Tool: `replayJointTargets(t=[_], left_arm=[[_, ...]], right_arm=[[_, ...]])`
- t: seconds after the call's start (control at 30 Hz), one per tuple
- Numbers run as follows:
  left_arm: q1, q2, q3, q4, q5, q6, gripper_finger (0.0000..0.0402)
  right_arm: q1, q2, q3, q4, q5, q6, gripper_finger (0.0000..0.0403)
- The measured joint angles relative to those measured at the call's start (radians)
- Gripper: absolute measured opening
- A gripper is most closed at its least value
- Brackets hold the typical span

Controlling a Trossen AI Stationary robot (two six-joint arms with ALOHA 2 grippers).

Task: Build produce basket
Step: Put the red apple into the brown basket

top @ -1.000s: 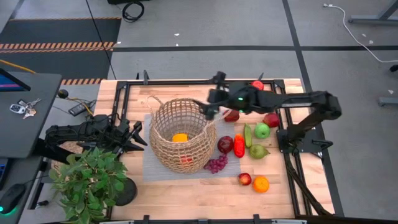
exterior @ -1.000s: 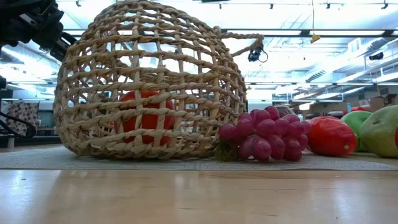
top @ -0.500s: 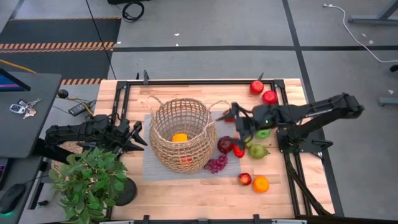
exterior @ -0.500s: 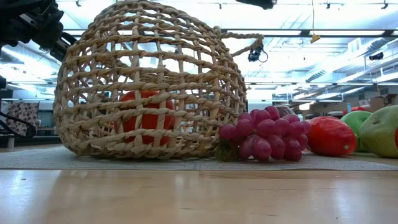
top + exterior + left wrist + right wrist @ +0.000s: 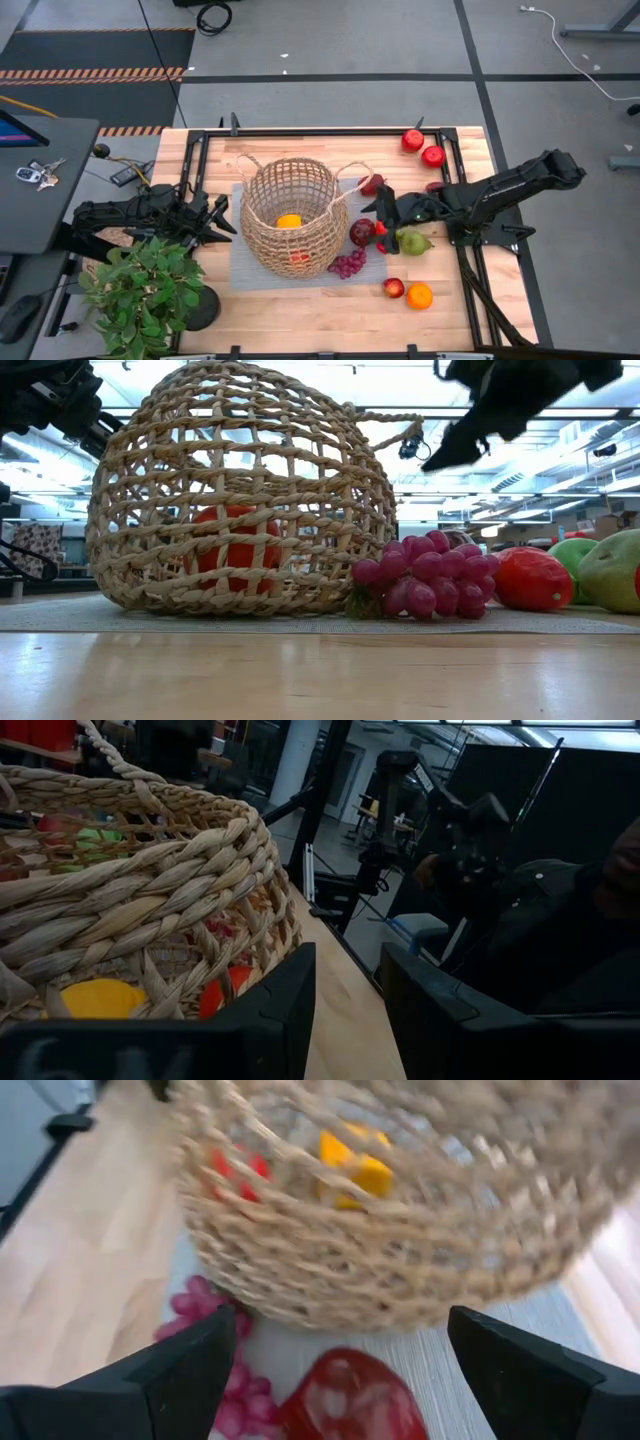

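Basket: sitting mid-table on the grey mat, holding a yellow piece and a red one.
Right gripper: hovering with fingers spread wide and empty over the dark red fruit beside the basket.
Left gripper: waiting near the basket's other side, fingers narrowly parted, holding nothing.
Risk: round fruit may be squirting sideways into the grapes; a finger may be snagging the wicker.

The right claw, fingers spread wide, hangs over a crowded patch: a dark red fruit sits right under it, a green pear just beside, purple grapes a little further on. The basket walls off the side ahead of it. Bare wood lies behind, toward two red apples. The left claw, probably clear of the basket, has a potted plant close by.
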Motion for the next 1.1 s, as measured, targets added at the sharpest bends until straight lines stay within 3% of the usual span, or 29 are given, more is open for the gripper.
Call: replayJointTargets(t=[0.3,1.1], left_arm=[[0.000,0.000,0.000,0.000,0.000,0.000,0.0121],[0.000,0.000,0.000,0.000,0.000,0.000,0.0121]], right_arm=[[-0.037,0.074,-0.052,0.057,-0.010,0.021,0.0397],[-0.077,0.356,-0.048,0.203,-0.090,-0.102,0.0393]])
